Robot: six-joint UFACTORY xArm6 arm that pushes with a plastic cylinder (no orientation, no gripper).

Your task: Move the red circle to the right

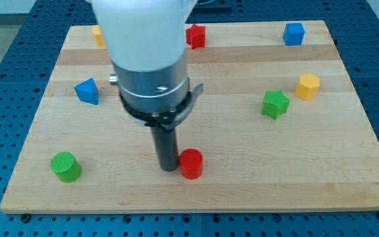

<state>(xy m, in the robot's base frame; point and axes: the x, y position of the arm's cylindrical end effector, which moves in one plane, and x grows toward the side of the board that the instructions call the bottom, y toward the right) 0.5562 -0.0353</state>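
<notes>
Eight blocks sit on one wooden board [347, 151]: two red [191, 163] [196, 35], two blue [87, 91] [294, 33], two green [65, 166] [275, 104], two yellow [308, 86] [97, 31].

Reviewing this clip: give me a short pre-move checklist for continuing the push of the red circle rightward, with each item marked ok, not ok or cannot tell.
1. My tip sits on the view's left side of the red circle: ok.
2. Tip touching the circle: looks so, but cannot tell for sure.
3. Path toward the view's right along the wooden board free of blocks: ok.
4. Green star and yellow hexagon lie above that path: ok.
5. Green circle stays behind the tip, out of the way: ok.
</notes>
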